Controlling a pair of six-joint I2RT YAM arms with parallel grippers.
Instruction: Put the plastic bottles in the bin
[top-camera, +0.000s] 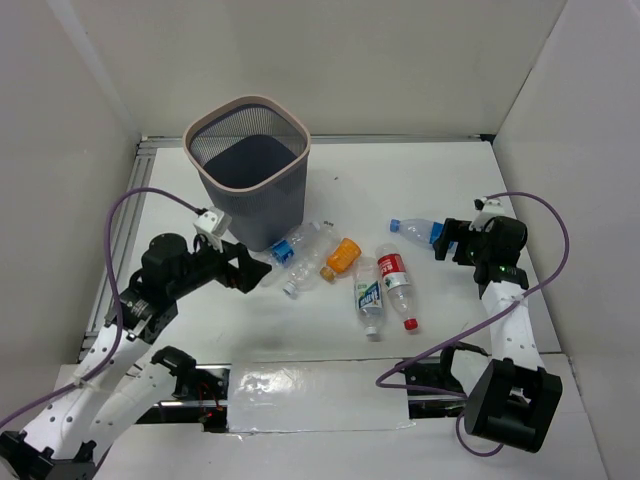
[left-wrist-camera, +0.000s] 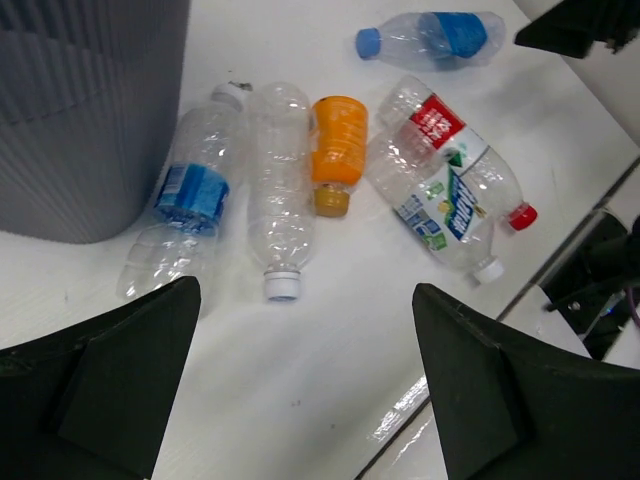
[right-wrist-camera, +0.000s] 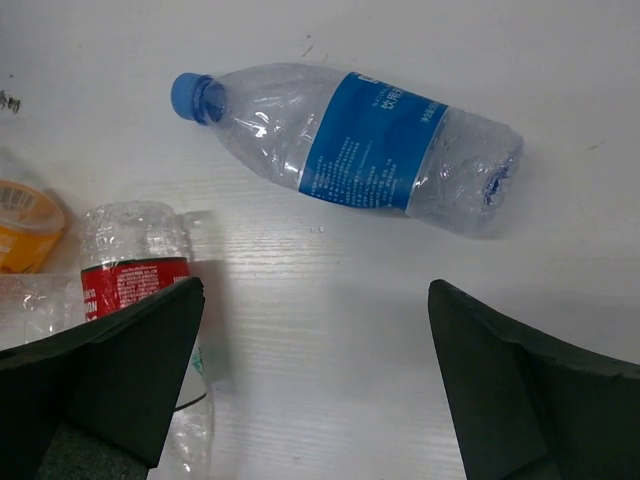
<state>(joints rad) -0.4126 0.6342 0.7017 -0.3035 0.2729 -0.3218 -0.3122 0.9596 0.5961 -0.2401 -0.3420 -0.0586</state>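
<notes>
The dark mesh bin (top-camera: 248, 170) stands at the back left; its wall fills the left wrist view's upper left (left-wrist-camera: 80, 120). Several plastic bottles lie on the table: a blue-label one (top-camera: 287, 248) (left-wrist-camera: 190, 195) against the bin, a clear white-capped one (top-camera: 305, 262) (left-wrist-camera: 280, 190), a short orange one (top-camera: 342, 257) (left-wrist-camera: 338, 150), a green-label one (top-camera: 368, 295) (left-wrist-camera: 435, 212), a red-label one (top-camera: 397, 278) (left-wrist-camera: 440, 125) (right-wrist-camera: 130, 275), and a blue-capped one (top-camera: 415, 230) (left-wrist-camera: 430, 38) (right-wrist-camera: 370, 140). My left gripper (top-camera: 260, 272) (left-wrist-camera: 307, 290) is open and empty, short of the white cap. My right gripper (top-camera: 447, 242) (right-wrist-camera: 317, 288) is open and empty beside the blue-capped bottle.
White walls enclose the table on three sides. A metal rail (top-camera: 120, 230) runs along the left edge. A shiny taped strip (top-camera: 310, 400) lies at the near edge between the arm bases. Purple cables (top-camera: 540, 290) loop off both arms.
</notes>
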